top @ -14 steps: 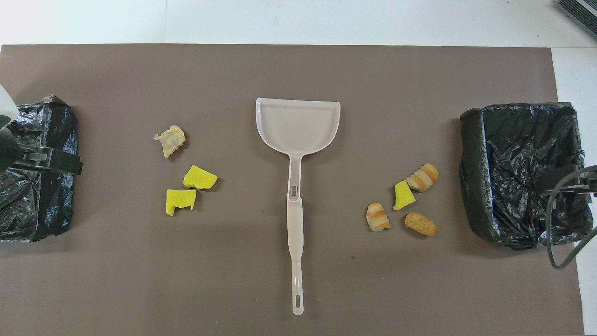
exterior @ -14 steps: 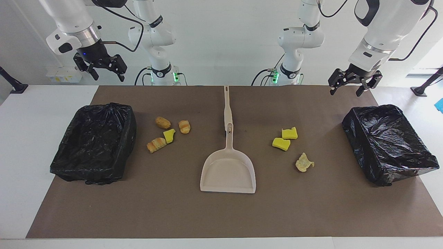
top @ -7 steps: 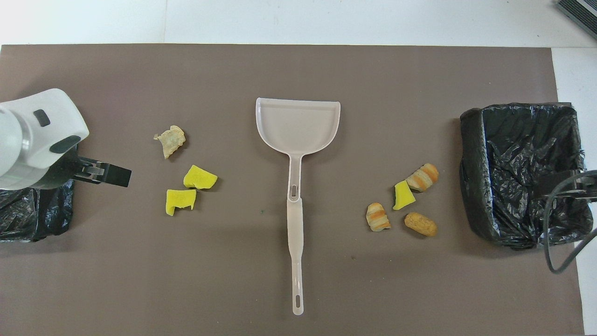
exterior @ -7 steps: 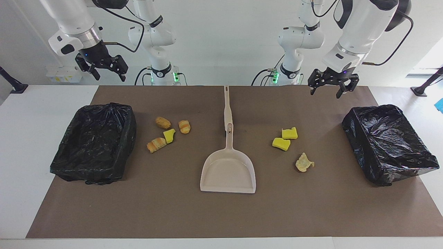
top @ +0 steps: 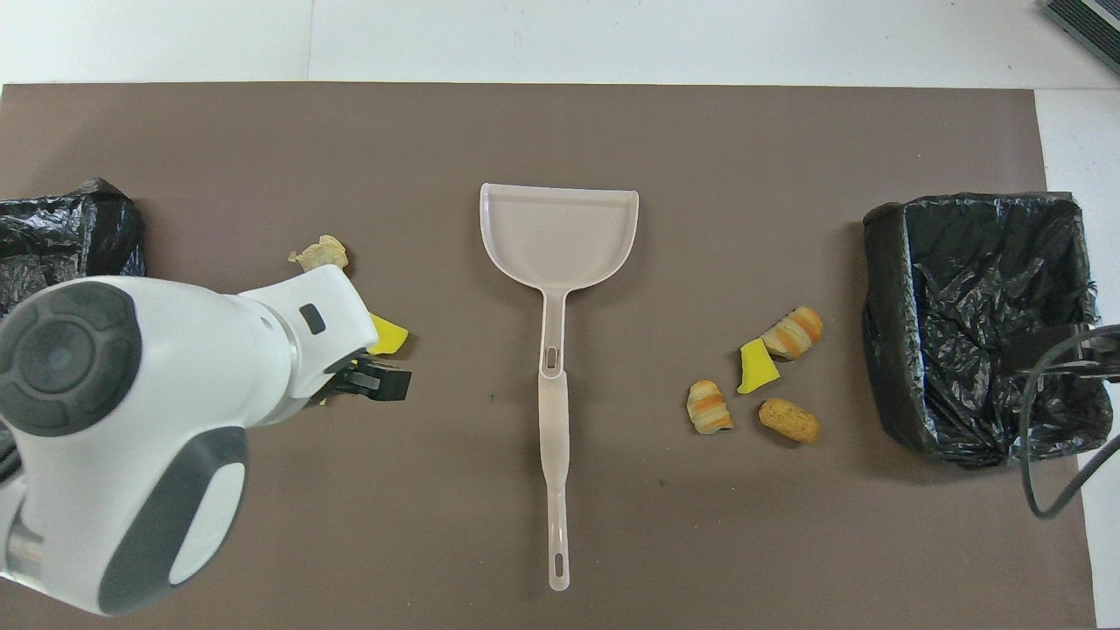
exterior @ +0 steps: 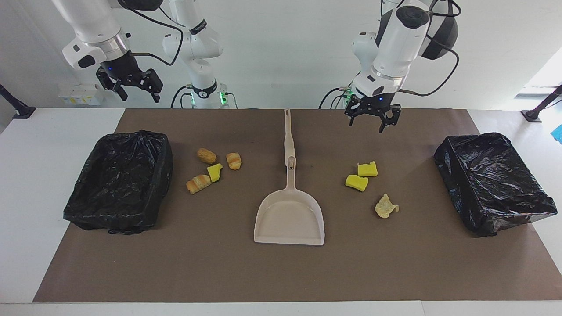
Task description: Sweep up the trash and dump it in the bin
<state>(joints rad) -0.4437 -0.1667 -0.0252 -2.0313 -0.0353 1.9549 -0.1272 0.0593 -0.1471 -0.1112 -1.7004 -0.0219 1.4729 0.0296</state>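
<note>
Swung inward from over its bin, left tool [exterior: 372, 121] now above the mat near 2 yellow scraps, fingers wide, holding nothing, right tool [exterior: 130, 86] raised, wide, waiting, trash [exterior: 210, 169] in 2 clusters on the desk [exterior: 26, 184] either side of the dustpan [exterior: 290, 217], between 2 black-lined bins [exterior: 120, 180].

The beige dustpan [top: 558, 232] lies mid-mat, its handle pointing toward the robots. Toward the right arm's end from it lie a yellow sponge chunk [top: 757, 367], three bread pieces [top: 789, 421] and a black-lined bin [top: 980, 324]. Toward the left arm's end, the left arm [top: 157, 429] covers part of another sponge chunk [top: 389, 333] and a pale chip [top: 320, 253].
</note>
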